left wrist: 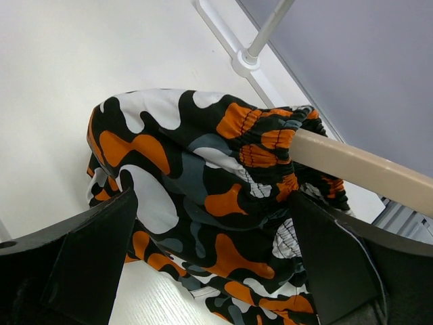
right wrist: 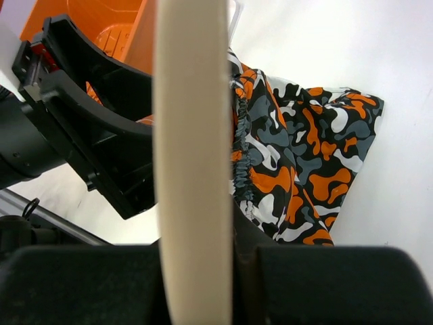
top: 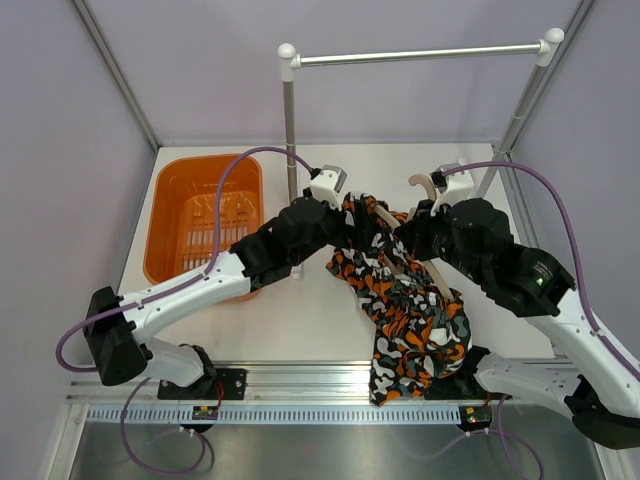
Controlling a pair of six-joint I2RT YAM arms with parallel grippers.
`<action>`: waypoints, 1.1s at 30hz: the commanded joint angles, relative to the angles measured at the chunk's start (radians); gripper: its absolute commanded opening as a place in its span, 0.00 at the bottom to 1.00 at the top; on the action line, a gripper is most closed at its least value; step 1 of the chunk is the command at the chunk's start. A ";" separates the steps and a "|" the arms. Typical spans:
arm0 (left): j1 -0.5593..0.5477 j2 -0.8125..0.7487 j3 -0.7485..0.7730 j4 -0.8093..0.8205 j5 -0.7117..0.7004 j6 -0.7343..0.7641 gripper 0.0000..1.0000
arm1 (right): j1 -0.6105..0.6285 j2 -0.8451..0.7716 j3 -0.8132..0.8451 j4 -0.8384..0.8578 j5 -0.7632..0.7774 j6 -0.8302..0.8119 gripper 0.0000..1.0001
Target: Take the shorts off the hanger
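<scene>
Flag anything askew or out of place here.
The hanger is off the rail, held tilted over the table, with the shorts bunched along it and sagging above the table.

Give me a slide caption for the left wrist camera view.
Open left gripper, a finger on each side of the camouflage shorts bunched on the wooden hanger.

The white table (top: pixel 300 325) is stretching out in front of me. An orange basket (top: pixel 205 215) is sitting on its far left part, close to the left wall. A metal rail stand (top: pixel 290 130) is standing at the far side, its left post rising just right of the basket and its right post slanting up from the far right. The shorts (top: pixel 415 320) are trailing down right of the middle, their lower folds hanging above the table and spilling toward the mounting rail (top: pixel 330 375) that is running along the near edge.
</scene>
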 commanded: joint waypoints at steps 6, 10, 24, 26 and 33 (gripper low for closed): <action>-0.004 0.026 0.031 0.083 0.007 -0.025 0.99 | 0.014 -0.009 0.018 0.025 0.019 0.021 0.00; -0.004 0.036 0.025 0.135 0.022 -0.028 0.99 | 0.016 -0.006 0.020 0.025 0.010 0.026 0.00; -0.003 0.050 0.064 0.097 -0.074 0.006 0.01 | 0.017 -0.032 0.023 -0.001 0.005 0.034 0.00; 0.002 0.047 0.077 0.067 -0.136 0.012 0.00 | 0.017 -0.038 0.023 -0.010 -0.007 0.038 0.00; 0.123 0.075 0.145 0.019 -0.219 0.002 0.00 | 0.017 -0.084 0.015 -0.089 -0.018 0.041 0.00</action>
